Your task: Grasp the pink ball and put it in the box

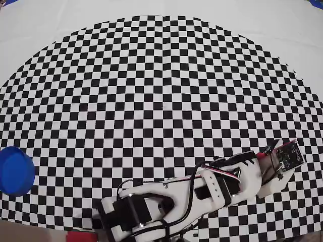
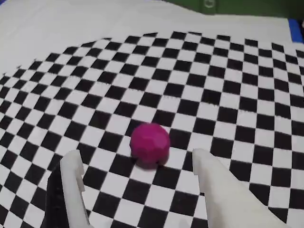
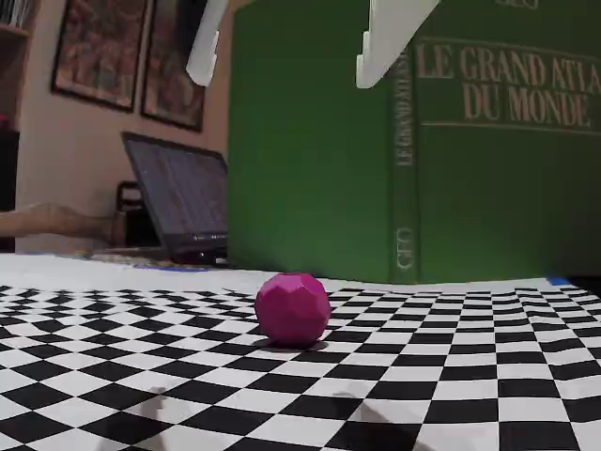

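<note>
The checkered mat (image 1: 161, 101) covers most of the table in the overhead view. My arm (image 1: 202, 194) lies across its lower right part, reaching toward the right edge. A large green atlas (image 3: 413, 141) stands upright behind the mat in the fixed view, with a laptop (image 3: 178, 202) to its left.

The box (image 1: 15, 171) sits at the far left edge of the mat in the overhead view, well apart from my arm.

My claw (image 2: 137, 161) is spread wide and holds nothing. In the wrist view, both fingers point at the mat, one at lower left, the other at lower right. In the fixed view, the fingertips (image 3: 376, 61) hang high above the mat, clear of everything.

The ball (image 2: 150, 144) rests on the mat. In the wrist view it lies between the two fingers and just beyond their tips, touching neither. In the fixed view the ball (image 3: 292, 308) sits below the gap between the fingers. In the overhead view my arm hides it.
</note>
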Action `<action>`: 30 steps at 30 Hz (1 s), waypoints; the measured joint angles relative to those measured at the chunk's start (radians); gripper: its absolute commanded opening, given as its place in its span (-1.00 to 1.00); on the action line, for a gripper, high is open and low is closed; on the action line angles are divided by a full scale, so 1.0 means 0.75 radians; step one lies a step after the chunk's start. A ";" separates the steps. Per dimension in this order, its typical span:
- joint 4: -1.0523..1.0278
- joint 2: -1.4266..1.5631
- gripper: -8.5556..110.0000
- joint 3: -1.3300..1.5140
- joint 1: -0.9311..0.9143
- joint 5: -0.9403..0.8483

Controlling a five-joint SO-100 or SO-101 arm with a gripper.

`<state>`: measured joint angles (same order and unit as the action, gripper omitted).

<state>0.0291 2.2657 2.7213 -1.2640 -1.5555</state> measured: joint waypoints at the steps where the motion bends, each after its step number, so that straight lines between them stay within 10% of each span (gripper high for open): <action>1: 0.000 -0.022 -0.41 -0.012 0.000 0.000; 30: 0.086 -0.599 -0.41 -0.362 -0.010 0.000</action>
<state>0.0936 1.8162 2.4498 -1.2717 -1.5555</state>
